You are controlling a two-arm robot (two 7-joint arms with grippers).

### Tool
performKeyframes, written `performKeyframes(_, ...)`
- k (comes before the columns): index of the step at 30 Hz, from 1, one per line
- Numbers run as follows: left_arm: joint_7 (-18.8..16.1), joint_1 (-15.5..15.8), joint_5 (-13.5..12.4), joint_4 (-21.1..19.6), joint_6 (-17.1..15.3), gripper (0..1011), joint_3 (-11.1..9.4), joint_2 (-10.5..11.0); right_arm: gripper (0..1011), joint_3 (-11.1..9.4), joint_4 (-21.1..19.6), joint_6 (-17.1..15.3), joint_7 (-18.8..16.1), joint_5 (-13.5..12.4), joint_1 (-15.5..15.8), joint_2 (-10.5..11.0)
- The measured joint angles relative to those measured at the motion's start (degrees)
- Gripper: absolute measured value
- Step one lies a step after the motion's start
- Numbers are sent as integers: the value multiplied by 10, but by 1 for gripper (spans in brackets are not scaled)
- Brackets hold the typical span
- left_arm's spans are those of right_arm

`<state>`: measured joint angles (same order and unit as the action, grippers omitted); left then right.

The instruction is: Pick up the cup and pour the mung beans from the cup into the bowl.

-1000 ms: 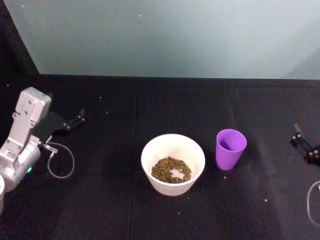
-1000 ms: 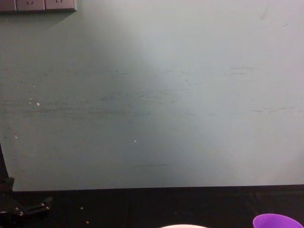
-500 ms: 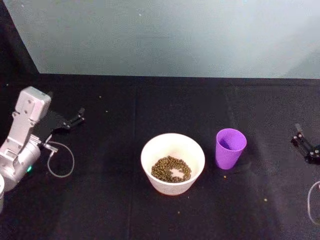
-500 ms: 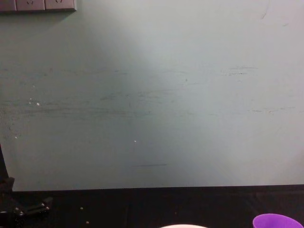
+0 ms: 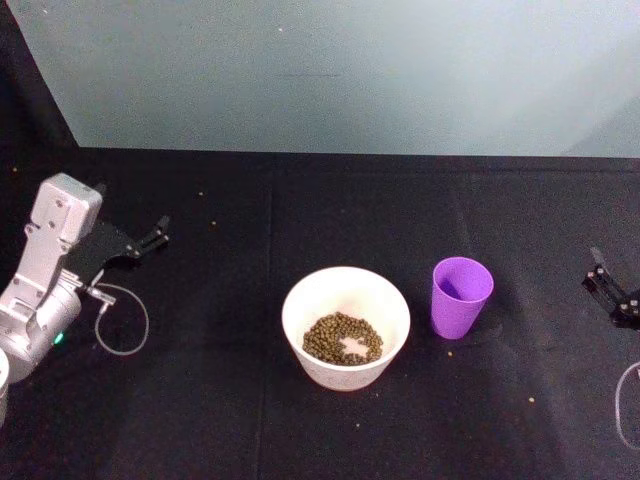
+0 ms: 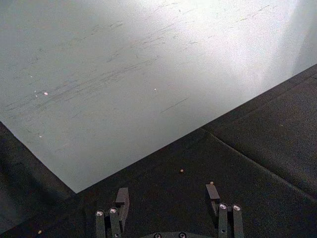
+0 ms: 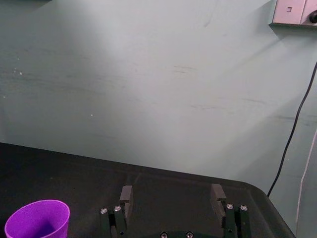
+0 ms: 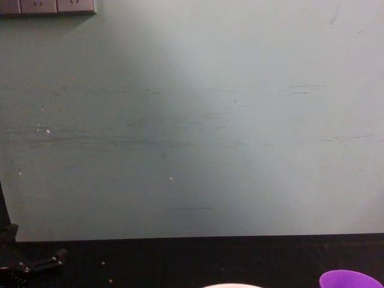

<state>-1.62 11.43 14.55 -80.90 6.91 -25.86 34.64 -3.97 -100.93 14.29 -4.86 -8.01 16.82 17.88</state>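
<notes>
The white bowl point(image 5: 346, 290) stands at the middle of the black table, and the mung beans point(image 5: 343, 338) lie in a heap on its bottom. Just to its right the purple cup point(image 5: 461, 297) stands upright; its inside shows purple, with no beans visible. The cup point(image 7: 37, 220) also appears in the right wrist view. The chest view catches the cup's rim point(image 8: 350, 279) and the bowl's rim point(image 8: 231, 286). My left gripper point(image 5: 150, 241) rests far left, open and holding nothing point(image 6: 167, 196). My right gripper point(image 5: 605, 285) sits at the far right edge, open and holding nothing point(image 7: 172, 194).
A few stray beans point(image 5: 450, 352) dot the black cloth. A cable loop point(image 5: 122, 325) hangs from the left arm. A grey-green wall point(image 5: 330, 70) closes the table's far side, with a socket point(image 7: 292, 12) and cord on it.
</notes>
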Motion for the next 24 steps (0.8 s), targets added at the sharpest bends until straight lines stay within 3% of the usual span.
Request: performKeyframes(24,0,0,0,0,0,1011,0,0,1003,0,-1,1,0,0,0,0)
